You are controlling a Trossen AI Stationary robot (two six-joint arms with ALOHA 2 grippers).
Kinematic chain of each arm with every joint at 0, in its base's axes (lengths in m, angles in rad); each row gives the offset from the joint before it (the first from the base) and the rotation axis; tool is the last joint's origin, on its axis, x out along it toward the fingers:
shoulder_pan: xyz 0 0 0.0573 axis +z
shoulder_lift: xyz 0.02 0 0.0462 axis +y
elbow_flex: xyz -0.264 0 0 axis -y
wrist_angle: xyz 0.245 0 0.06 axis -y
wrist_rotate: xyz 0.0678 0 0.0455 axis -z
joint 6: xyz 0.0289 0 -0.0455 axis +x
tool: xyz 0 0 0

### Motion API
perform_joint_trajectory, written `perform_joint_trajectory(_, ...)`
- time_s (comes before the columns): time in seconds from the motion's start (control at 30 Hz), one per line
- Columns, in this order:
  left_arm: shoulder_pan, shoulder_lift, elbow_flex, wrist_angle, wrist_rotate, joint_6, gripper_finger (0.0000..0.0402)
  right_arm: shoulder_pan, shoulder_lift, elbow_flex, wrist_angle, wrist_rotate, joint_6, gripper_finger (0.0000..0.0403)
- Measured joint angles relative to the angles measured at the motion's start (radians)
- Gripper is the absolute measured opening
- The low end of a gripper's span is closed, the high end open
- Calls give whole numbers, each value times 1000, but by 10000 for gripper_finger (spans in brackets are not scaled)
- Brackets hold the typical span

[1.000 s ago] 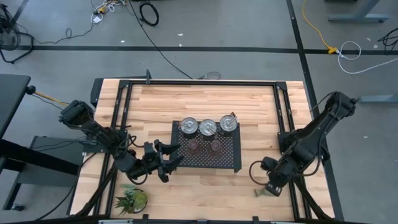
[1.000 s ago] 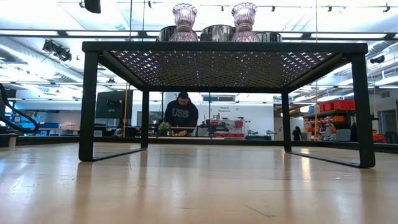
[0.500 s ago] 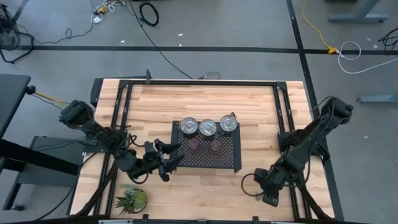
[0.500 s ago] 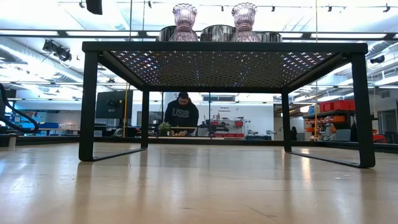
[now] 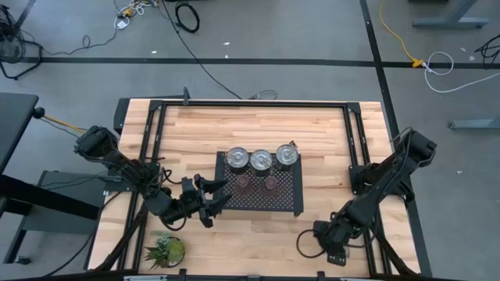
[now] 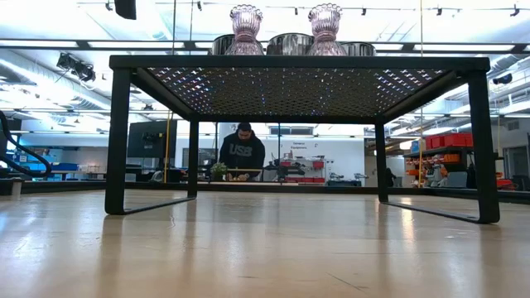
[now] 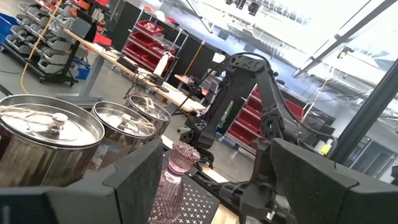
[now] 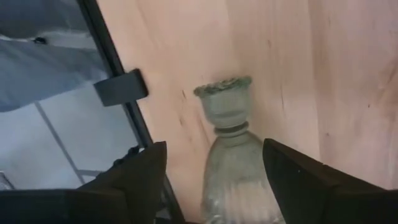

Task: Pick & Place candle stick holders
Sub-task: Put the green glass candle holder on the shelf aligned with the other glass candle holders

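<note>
A greenish glass candle stick holder (image 8: 231,165) lies on its side on the wood near the table's front right. My right gripper (image 8: 212,146) is open, one finger on each side of it; whether they touch it I cannot tell. In the high view that gripper (image 5: 333,244) covers it. Three silver holders (image 5: 260,160) and two pinkish ones (image 5: 258,184) stand on the black mesh tray (image 5: 293,204). My left gripper (image 5: 209,198) waits open, level, just off the tray's left edge, facing a pinkish holder (image 7: 177,180).
A small potted plant (image 5: 166,250) stands at the front left corner. A black frame rail (image 8: 121,87) runs close beside the greenish holder, along the table's right side. Bare wood lies in front of and behind the tray. A person (image 6: 241,153) works far behind the table.
My right gripper has gone toward the table's near edge and somewhat to the left, coming over the greenish holder that lay there. The left arm and the tray's holders have kept still.
</note>
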Motion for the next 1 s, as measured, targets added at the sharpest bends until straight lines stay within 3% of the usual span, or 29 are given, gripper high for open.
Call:
perform_joint_trajectory(0.33,0,0,0,0,0,0,298,2,53,0,0,49,-35,265)
perform_joint_trajectory(0.63,0,0,0,1,0,0,298,10,137,0,44,-7,-75,265)
perform_joint_trajectory(1.0,0,0,0,0,-2,0,298,38,194,2,99,11,-80,259)
